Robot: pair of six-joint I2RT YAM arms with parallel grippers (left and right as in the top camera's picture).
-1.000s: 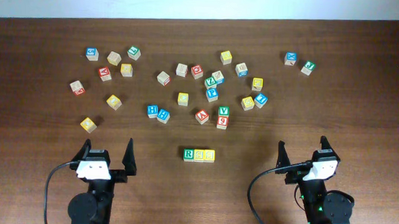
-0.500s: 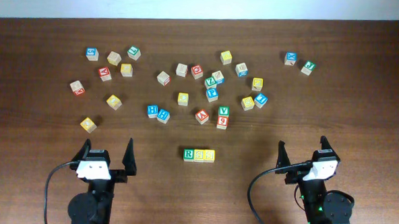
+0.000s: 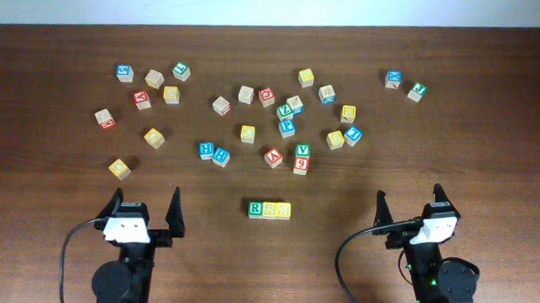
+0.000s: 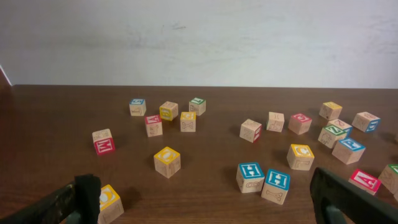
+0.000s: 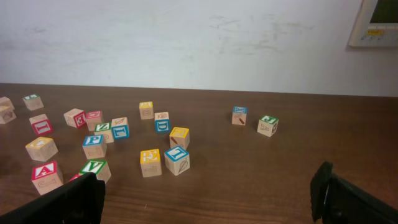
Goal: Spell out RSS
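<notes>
RSS row (image 3: 269,210) is sitting on the table (image 3: 46,251) near the front edge, between the two arms; green-and-white R cube (image 3: 255,208) is leading at the left end in the overhead cam, middle yellow cube (image 3: 269,209) is touching it, end yellow cube (image 3: 283,210) is touching that one; the letters on the yellow faces are showing too small to confirm as S's. The word is looking done, so the step in hand is prob. just checking alignment & keeping clear; any touch-up is calling for a light sideways nudge w/ one finger, not a grab, since the 3 are butting together & a pinch on one risks dragging its neighbour. Left gripper (image 3: 146,199) is standing wide open, holding nothing, well apart from the row; right gripper (image 3: 410,196) is likewise fully spread & empty. Loose cubes are lying farther back; blue H pair (image 3: 213,152), red A cube (image 3: 273,157) & green V cube (image 3: 303,150) are nearest; none is blocking a path to the row.
</notes>
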